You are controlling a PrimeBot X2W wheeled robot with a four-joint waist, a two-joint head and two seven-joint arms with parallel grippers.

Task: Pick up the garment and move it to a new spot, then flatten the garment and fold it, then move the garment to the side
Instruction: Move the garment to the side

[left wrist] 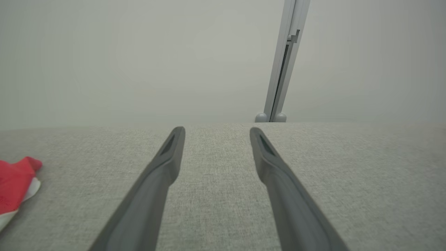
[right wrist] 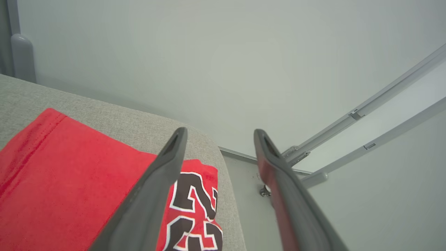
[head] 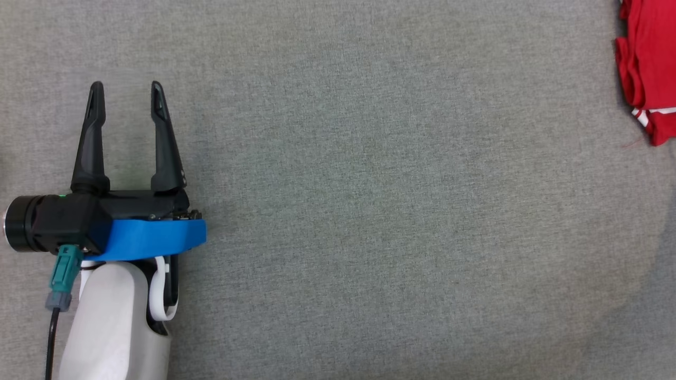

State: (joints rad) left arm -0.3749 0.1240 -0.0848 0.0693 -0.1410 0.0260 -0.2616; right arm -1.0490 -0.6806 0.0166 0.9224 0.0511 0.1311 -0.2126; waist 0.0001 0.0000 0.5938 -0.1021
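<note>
Left hand [head: 127, 87]: fingers spread wide with nothing between them, poised over bare tabletop [head: 369, 211] at the lower left of the head view.
Left hand, wrist view [left wrist: 216, 130]: both fingers point across the grey woven surface toward a pale wall.
Right hand [right wrist: 220, 131]: fingers parted wide, gripping nothing.
Garment [head: 647, 53]: red, with white trim, lying folded at the far upper right edge of the head view and cut off by the frame.
Garment to left hand: well apart. In the left wrist view only a red and white corner [left wrist: 14, 184] shows at the left edge.
Garment to right hand: in the right wrist view the red cloth [right wrist: 69, 174] lies flat below the left finger, with black numerals outlined in white near the tabletop's rounded corner. The right finger reaches past the tabletop edge.
Contact: cannot tell whether the right hand touches the cloth.
</note>
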